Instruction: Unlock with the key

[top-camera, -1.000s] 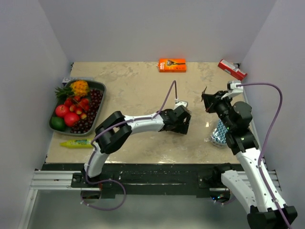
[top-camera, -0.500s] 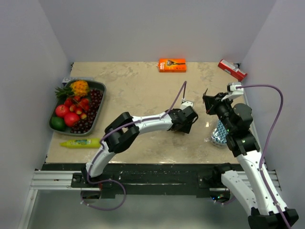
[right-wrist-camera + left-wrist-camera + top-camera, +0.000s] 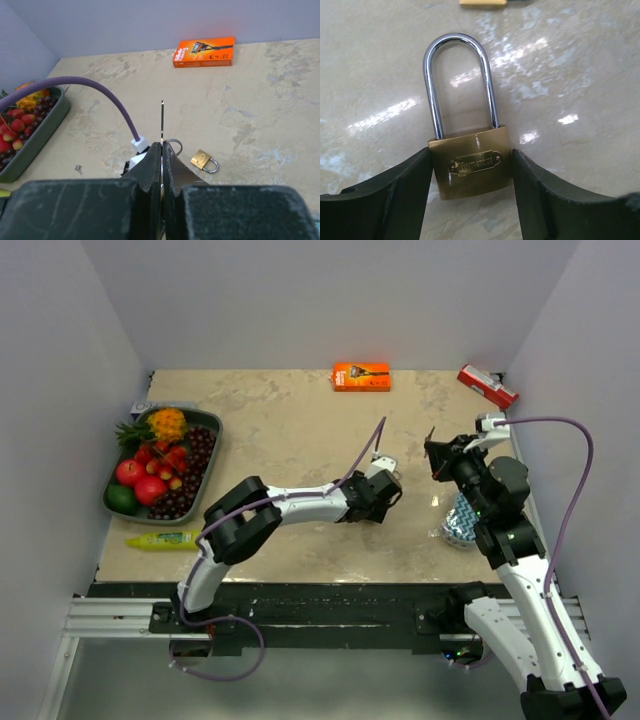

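Observation:
A brass padlock [image 3: 470, 167] with a long steel shackle lies flat on the marble table. My left gripper [image 3: 471, 155] is low over it, one jaw on each side of its body. The left jaw is at the body's edge and a thin gap shows at the right jaw. In the top view the left gripper [image 3: 385, 490] is at mid-table. My right gripper [image 3: 162, 145] hovers to the right of it, shut on the key [image 3: 162, 120]. The key's blade sticks up edge-on past the fingertips, with its ring [image 3: 173, 146] beside them.
A second, small brass padlock [image 3: 204, 161] lies near the left gripper. An orange razor box [image 3: 361, 376] and a red box [image 3: 488, 385] lie at the back. A fruit tray [image 3: 208, 426] and a yellow tube [image 3: 168, 538] are at the left. A patterned bag [image 3: 462, 520] sits under the right arm.
The left gripper's jaws have narrowed onto the sides of the padlock body, and the left wrist has shifted slightly. The right arm with the key has stayed still.

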Controlling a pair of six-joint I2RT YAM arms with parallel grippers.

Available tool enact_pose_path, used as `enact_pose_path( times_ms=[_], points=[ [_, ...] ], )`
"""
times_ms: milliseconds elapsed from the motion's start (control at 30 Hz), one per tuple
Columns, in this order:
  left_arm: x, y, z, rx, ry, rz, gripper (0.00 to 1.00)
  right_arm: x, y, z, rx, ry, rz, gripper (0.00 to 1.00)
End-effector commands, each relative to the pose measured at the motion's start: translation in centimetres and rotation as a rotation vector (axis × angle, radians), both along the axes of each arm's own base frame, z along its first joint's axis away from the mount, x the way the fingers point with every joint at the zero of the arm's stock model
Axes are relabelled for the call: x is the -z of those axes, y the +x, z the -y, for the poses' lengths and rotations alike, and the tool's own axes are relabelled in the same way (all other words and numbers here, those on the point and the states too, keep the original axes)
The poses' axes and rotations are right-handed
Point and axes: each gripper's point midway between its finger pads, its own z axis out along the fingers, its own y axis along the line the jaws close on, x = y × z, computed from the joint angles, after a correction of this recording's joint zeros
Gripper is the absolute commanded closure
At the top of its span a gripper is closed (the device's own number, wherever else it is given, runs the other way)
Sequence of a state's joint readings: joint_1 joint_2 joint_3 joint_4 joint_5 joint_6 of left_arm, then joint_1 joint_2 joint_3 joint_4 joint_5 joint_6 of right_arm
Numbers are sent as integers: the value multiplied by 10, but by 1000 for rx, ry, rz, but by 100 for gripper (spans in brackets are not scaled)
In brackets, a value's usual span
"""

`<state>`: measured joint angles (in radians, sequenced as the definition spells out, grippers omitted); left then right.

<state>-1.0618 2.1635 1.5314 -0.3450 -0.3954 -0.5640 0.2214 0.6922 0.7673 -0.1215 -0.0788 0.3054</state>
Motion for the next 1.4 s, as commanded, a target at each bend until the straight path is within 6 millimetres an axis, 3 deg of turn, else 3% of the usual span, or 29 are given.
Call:
enact_pose_path(
  times_ms=[0, 100, 233, 300, 333, 467, 733, 800, 1067, 1200, 1367],
  points=[
    [77, -38, -106, -19, 307, -197, 54, -15, -6, -4, -33, -7, 33, 100],
    [83, -47, -135, -32, 338, -207, 55, -13, -6, -6, -48, -20, 30, 100],
    [81, -46, -157, -64, 334, -204, 53, -6, -5, -14, -92, -20, 10, 100],
    [77, -42, -158, -75, 291, -208, 49, -4, -4, -18, -115, -15, 4, 100],
    [79, -44, -161, -79, 286, -217, 41, -1, -4, -20, -121, -14, -4, 100],
    [76, -41, -158, -83, 268, -214, 22, 8, -1, -20, -122, -25, -24, 100],
    [87, -45, -156, -70, 286, -258, 16, 18, 1, -18, -111, -36, -46, 100],
    [92, -50, -154, -58, 275, -283, 19, 18, 1, -18, -109, -36, -46, 100],
    [98, -63, -152, -49, 225, -335, 51, 19, 1, -18, -110, -42, -51, 100],
    [94, -64, -144, -47, 145, -345, 100, 18, -2, -21, -132, -37, -65, 100],
    [51, -48, -109, -10, -110, -300, 100, 22, -11, -44, -236, 37, -91, 100]
  ],
)
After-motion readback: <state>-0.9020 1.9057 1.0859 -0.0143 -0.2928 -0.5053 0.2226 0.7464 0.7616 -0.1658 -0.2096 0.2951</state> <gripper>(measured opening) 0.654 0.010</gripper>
